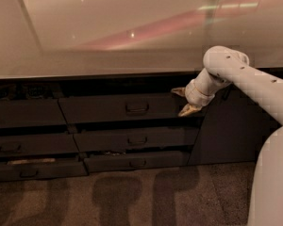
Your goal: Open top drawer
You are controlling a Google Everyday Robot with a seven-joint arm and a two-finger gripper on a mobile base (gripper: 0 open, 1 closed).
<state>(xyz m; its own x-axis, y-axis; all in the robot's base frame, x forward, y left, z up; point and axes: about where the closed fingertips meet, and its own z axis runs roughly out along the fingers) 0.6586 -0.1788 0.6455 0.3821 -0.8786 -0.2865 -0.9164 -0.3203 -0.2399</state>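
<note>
The top drawer (104,109) is the widest dark grey front under the counter, with a small loop handle (137,108) at its centre. Its front stands slightly out from the cabinet. My gripper (183,100) is on the white arm coming in from the right. It is at the right end of the top drawer front, to the right of the handle and apart from it. Its two tan fingers (189,109) point mostly down and stand spread apart, with nothing between them.
A pale glossy countertop (132,27) overhangs the drawers. Two narrower drawers (137,139) sit below the top one, both partly pulled out. More drawer fronts (23,147) are at the left. A tall dark cabinet door (231,126) is at the right. Carpet floor (132,197) lies in front.
</note>
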